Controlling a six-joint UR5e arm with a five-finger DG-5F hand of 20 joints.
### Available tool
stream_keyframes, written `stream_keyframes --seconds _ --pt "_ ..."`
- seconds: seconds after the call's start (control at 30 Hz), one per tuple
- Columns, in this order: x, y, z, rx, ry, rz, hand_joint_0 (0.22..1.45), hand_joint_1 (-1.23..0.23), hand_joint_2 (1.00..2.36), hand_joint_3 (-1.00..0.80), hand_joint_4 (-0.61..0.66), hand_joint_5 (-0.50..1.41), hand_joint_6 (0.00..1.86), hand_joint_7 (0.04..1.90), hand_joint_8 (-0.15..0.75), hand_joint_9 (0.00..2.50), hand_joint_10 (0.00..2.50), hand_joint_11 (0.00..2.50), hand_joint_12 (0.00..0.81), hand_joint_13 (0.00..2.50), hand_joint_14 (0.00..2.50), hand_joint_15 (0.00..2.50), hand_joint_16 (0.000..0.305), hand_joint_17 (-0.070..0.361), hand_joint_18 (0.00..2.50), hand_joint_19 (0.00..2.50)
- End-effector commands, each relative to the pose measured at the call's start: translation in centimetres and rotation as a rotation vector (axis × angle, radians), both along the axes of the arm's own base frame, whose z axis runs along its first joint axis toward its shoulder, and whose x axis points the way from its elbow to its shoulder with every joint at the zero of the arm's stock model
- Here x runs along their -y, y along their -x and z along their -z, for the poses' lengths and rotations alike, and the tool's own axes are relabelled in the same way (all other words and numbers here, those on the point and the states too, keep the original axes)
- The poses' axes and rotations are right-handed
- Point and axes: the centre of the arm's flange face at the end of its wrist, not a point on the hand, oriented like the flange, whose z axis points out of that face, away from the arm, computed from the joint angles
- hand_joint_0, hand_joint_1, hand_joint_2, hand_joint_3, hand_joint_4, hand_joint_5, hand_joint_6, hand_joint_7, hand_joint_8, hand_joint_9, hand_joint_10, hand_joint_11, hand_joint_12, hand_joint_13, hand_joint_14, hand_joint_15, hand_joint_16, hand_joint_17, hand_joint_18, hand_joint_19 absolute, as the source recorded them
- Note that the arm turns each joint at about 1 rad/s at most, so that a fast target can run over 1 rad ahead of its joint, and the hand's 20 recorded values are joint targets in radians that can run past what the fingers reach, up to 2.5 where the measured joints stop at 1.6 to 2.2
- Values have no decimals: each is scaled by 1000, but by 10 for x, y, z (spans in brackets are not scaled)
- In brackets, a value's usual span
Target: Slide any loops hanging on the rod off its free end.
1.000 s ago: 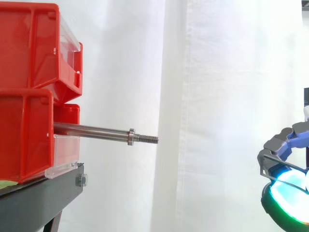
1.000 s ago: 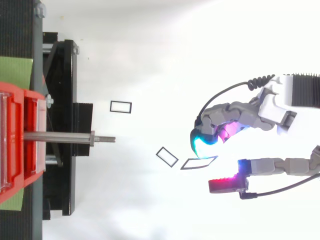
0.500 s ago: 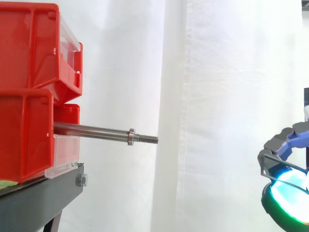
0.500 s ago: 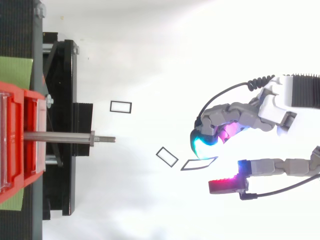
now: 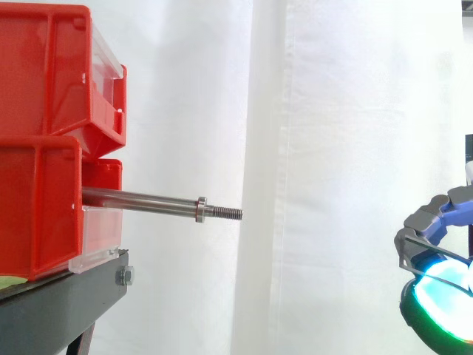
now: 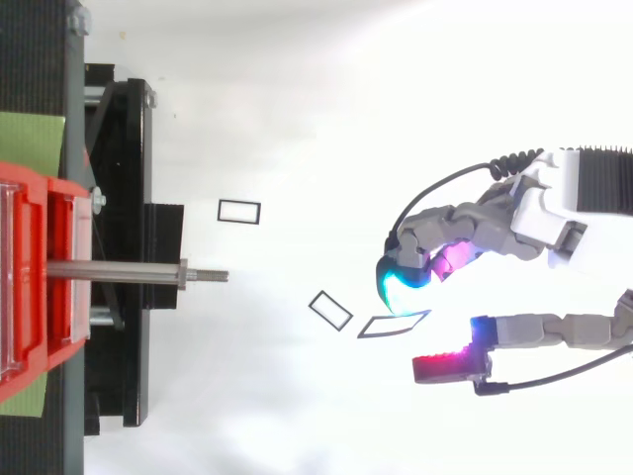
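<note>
You see the round bright steel rod (image 5: 140, 200) sticking out level from between the stacked red plastic bins (image 5: 37, 207), which stand on the black metal stand (image 5: 59, 303) before the white curtain (image 5: 332, 111). The free end of the rod points toward the right side of the side view, and it ends with a small metal collar (image 5: 200, 208) and then a short threaded tip (image 5: 228, 213). In the top view you find three thin dark rectangular loops, and all three are off the rod. The first loop (image 6: 239, 211) lies on the white floor (image 6: 297, 426) near the threaded tip, a little to one side of the rod's line. The second loop (image 6: 330, 310) lies farther out, between the tip and the hand (image 6: 495, 228). The third loop (image 6: 394, 324) is at the hand itself, touching the cyan glowing fingertip (image 6: 396, 282). The side view shows this loop as a thin frame hanging across the curled fingers (it is hooked there, as far as you can judge). So the hand is partly open at this third loop, with its fingers bent inward, while the thumb with the red glowing pad (image 6: 450, 366) stretches out straight beside them and apart from the loop. The hand is well apart from the rod, at the right edge of the side view and lower than the rod's tip.
</note>
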Motion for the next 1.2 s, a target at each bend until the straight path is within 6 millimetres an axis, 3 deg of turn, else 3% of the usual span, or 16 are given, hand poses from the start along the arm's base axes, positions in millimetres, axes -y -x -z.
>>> stream_keyframes --seconds 0.0,0.13,0.3,0.57,0.63,0.67,0.73,0.8,0.83,0.87,0.93,0.97,1.07,1.17 --pt "0 0 0 0 0 0 542 -659 1158 -163 -187 -53 736 1249 310 924 5 208 416 411 0 0 68 153 509 202" --pt "0 0 0 0 0 0 547 -668 1125 -163 -195 -61 746 1219 282 810 1 111 415 290 0 0 74 167 413 59" --pt "-1 0 1 -2 0 -1 585 -704 1000 -150 -200 -67 751 1202 271 679 0 0 406 300 0 0 75 168 518 0" --pt "-1 0 0 0 0 -1 597 -701 1005 -189 -204 -81 755 1181 266 504 0 0 405 331 0 0 67 150 573 0" --pt "0 0 0 0 1 0 594 -699 1006 -178 -207 -77 749 1199 268 503 0 0 408 301 0 0 70 156 526 0" --pt "-1 0 0 0 0 -1 593 -701 1005 -173 -199 -75 744 1214 268 504 0 0 398 247 0 0 69 154 357 0" --pt "-1 0 0 0 0 -1 589 -702 1004 -162 -197 -72 745 1199 271 504 0 0 367 170 0 0 55 125 277 0" --pt "-1 0 0 0 0 -1 585 -703 1002 -143 -186 -65 741 1210 275 510 0 0 276 62 0 0 37 83 204 0" --pt "-1 0 0 0 0 -1 585 -703 1002 -143 -186 -65 741 1210 275 510 0 0 276 62 0 0 37 83 204 0" --pt "-1 0 0 0 0 -1 573 -676 1036 -152 -192 -72 769 1144 264 484 0 0 340 11 0 0 55 123 0 0" --pt "-1 0 1 -2 0 -1 555 -655 1095 -159 -190 -72 773 1132 270 483 0 0 354 10 0 0 57 129 0 0" --pt "-1 0 -1 1 1 -2 564 -681 1061 -137 -194 -63 755 1187 280 507 0 0 401 133 0 0 66 149 125 0" --pt "-1 0 0 0 0 -1 575 -700 1034 -121 -180 -59 743 1228 306 520 0 0 408 357 0 0 67 151 595 0" --pt "-1 0 0 0 1 -2 574 -702 1037 -112 -187 -55 738 1247 329 411 0 0 425 454 0 0 72 161 793 0"
